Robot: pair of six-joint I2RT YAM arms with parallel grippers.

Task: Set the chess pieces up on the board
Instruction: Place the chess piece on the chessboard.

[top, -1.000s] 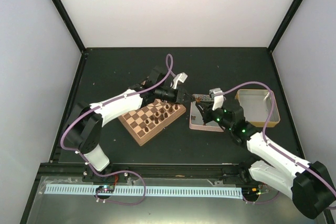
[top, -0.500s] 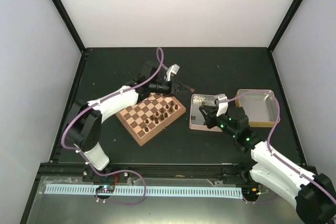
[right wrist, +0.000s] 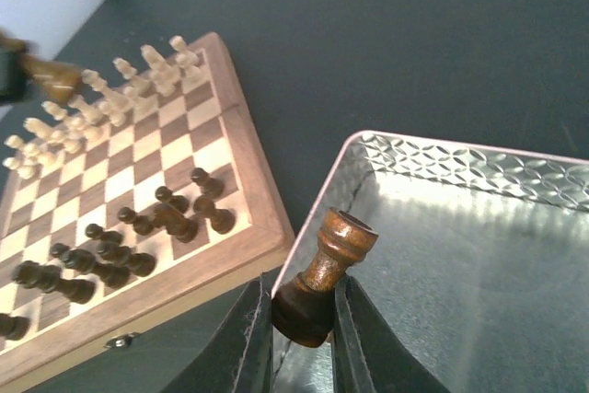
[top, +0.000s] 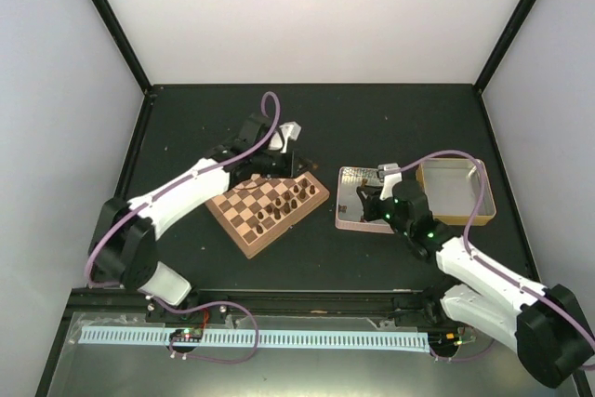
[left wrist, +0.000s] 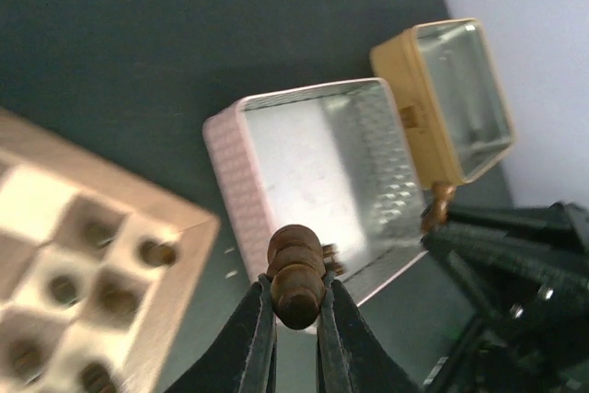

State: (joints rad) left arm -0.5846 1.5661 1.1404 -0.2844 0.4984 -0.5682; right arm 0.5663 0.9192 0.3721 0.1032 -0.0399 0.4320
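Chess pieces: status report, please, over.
Left claw shut on dark piece. Right claw shut on dark rook, at tin corner. Board partly set, nothing blocking seen.

Left arm (top: 181, 188) stretched far forward, left gripper (left wrist: 296, 294) pinching a dark piece (left wrist: 295, 269) — right arm (top: 479, 271) bent inward, right gripper (right wrist: 301, 299) pinching a rook (right wrist: 327, 264).

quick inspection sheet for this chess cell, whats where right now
surface: dark table, matte
job's things: board left of centre; dark pieces and pale pieces stand on it
clutter: silvery tin and tan tray right of the board
grippers: left gripper shut on a dark piece near the board's far edge; right gripper shut on a dark rook at the tin's edge
cables: purple cable loops along each arm
surroundings: white walls, black frame posts
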